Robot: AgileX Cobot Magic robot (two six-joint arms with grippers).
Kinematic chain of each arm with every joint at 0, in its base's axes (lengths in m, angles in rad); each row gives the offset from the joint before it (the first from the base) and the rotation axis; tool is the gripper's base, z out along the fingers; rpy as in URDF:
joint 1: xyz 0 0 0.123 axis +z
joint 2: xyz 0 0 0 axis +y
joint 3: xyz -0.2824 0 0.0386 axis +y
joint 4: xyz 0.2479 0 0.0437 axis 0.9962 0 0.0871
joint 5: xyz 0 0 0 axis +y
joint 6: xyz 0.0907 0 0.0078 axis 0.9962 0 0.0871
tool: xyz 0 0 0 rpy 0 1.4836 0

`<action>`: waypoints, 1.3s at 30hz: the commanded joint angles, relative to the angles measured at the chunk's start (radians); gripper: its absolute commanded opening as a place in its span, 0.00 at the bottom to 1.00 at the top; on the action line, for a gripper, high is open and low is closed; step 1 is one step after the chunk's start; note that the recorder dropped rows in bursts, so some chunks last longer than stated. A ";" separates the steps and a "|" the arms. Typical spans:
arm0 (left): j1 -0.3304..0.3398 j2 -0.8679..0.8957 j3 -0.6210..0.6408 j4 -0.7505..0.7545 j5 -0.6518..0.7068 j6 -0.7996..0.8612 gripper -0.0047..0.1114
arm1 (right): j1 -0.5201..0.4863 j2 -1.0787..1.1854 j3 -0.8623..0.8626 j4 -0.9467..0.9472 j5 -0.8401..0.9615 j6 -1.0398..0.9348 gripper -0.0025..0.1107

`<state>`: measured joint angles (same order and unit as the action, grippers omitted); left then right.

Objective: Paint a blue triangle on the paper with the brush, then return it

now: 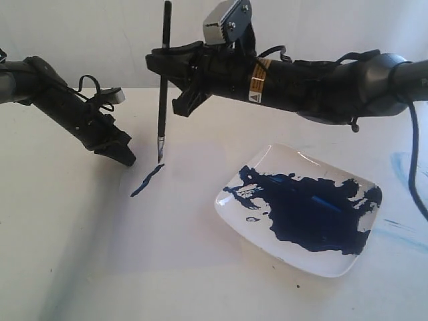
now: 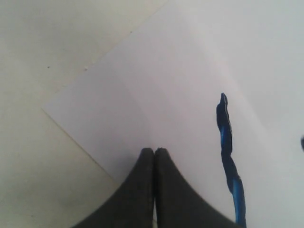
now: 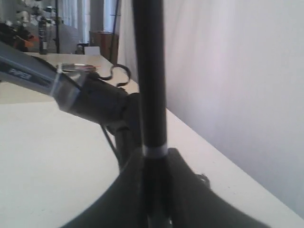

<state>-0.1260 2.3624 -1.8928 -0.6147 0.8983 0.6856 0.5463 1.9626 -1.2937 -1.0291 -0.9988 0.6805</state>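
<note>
Holding the brush upright in clamped right fingers, left fingers together; best touch down lightly beside the blue stroke.

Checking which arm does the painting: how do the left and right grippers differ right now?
The left gripper is shut on nothing; the right gripper is shut on the brush. The left gripper sits low, its tip down at the paper beside the blue stroke; the right gripper is raised, holding the brush upright with its tip near the stroke's end. Both are black, with jaws closed.
</note>
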 commanded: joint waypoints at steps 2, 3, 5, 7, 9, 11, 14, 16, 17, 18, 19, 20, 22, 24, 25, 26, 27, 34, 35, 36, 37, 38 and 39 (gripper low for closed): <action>-0.002 0.004 -0.005 -0.013 0.017 -0.006 0.04 | -0.037 0.038 -0.002 0.156 0.020 -0.002 0.02; -0.002 0.004 -0.005 -0.013 0.017 -0.006 0.04 | -0.037 0.043 -0.002 0.168 0.020 -0.002 0.02; -0.002 0.004 -0.005 -0.013 0.017 -0.006 0.04 | -0.037 0.050 -0.002 0.203 0.020 0.009 0.02; -0.002 0.004 -0.005 -0.013 0.017 -0.004 0.04 | -0.035 0.050 -0.002 0.276 0.029 0.040 0.02; -0.002 0.004 -0.005 -0.013 0.017 -0.001 0.04 | -0.026 0.050 -0.002 0.318 0.072 0.040 0.02; -0.002 0.004 -0.005 -0.013 0.017 -0.001 0.04 | -0.014 0.050 -0.002 0.323 0.127 0.049 0.02; -0.002 0.004 -0.005 -0.013 0.017 -0.001 0.04 | -0.003 0.050 -0.002 0.323 0.162 0.061 0.02; -0.002 0.004 -0.005 -0.013 0.017 -0.001 0.04 | 0.002 0.052 -0.002 0.323 0.161 0.061 0.02; -0.002 0.004 -0.005 -0.013 0.017 -0.001 0.04 | 0.002 0.052 -0.002 0.325 0.159 0.061 0.02; -0.002 0.004 -0.005 -0.013 0.017 -0.001 0.04 | 0.003 0.052 -0.002 0.325 0.159 0.059 0.02; -0.002 0.004 -0.005 -0.013 0.017 -0.001 0.04 | 0.005 0.052 -0.002 0.327 0.159 0.057 0.02; -0.002 0.004 -0.005 -0.013 0.017 -0.001 0.04 | 0.005 0.052 -0.002 0.327 0.157 0.057 0.02; -0.002 0.004 -0.005 -0.013 0.017 -0.001 0.04 | 0.005 0.054 -0.002 0.327 0.157 0.057 0.02; -0.002 0.004 -0.005 -0.013 0.017 -0.001 0.04 | 0.005 0.054 -0.002 0.337 0.157 0.057 0.02; -0.002 0.004 -0.005 -0.013 0.017 -0.001 0.04 | 0.005 0.054 -0.002 0.361 0.157 0.057 0.02; -0.002 0.004 -0.005 -0.013 0.017 -0.001 0.04 | 0.005 0.054 -0.002 0.369 0.157 0.057 0.02; -0.002 0.004 -0.005 -0.013 0.017 -0.001 0.04 | 0.005 0.054 -0.002 0.375 0.157 0.057 0.02; -0.002 0.004 -0.005 -0.013 0.019 -0.001 0.04 | 0.024 0.072 -0.002 0.395 0.160 0.001 0.02; -0.002 0.004 -0.005 -0.013 0.019 -0.001 0.04 | 0.024 0.076 -0.002 0.402 0.160 0.001 0.02; -0.002 0.004 -0.005 -0.013 0.019 -0.001 0.04 | 0.024 0.084 -0.002 0.404 0.155 0.001 0.02; -0.002 0.004 -0.005 -0.013 0.021 -0.001 0.04 | 0.024 0.085 -0.002 0.404 0.148 0.001 0.02; -0.002 0.004 -0.005 -0.013 0.021 -0.001 0.04 | 0.024 0.085 -0.002 0.404 0.146 -0.002 0.02; -0.002 0.004 -0.005 -0.013 0.021 -0.001 0.04 | 0.024 0.085 -0.002 0.404 0.146 -0.007 0.02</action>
<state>-0.1260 2.3624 -1.8928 -0.6168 0.9002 0.6856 0.5690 2.0489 -1.2937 -0.6337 -0.8383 0.6905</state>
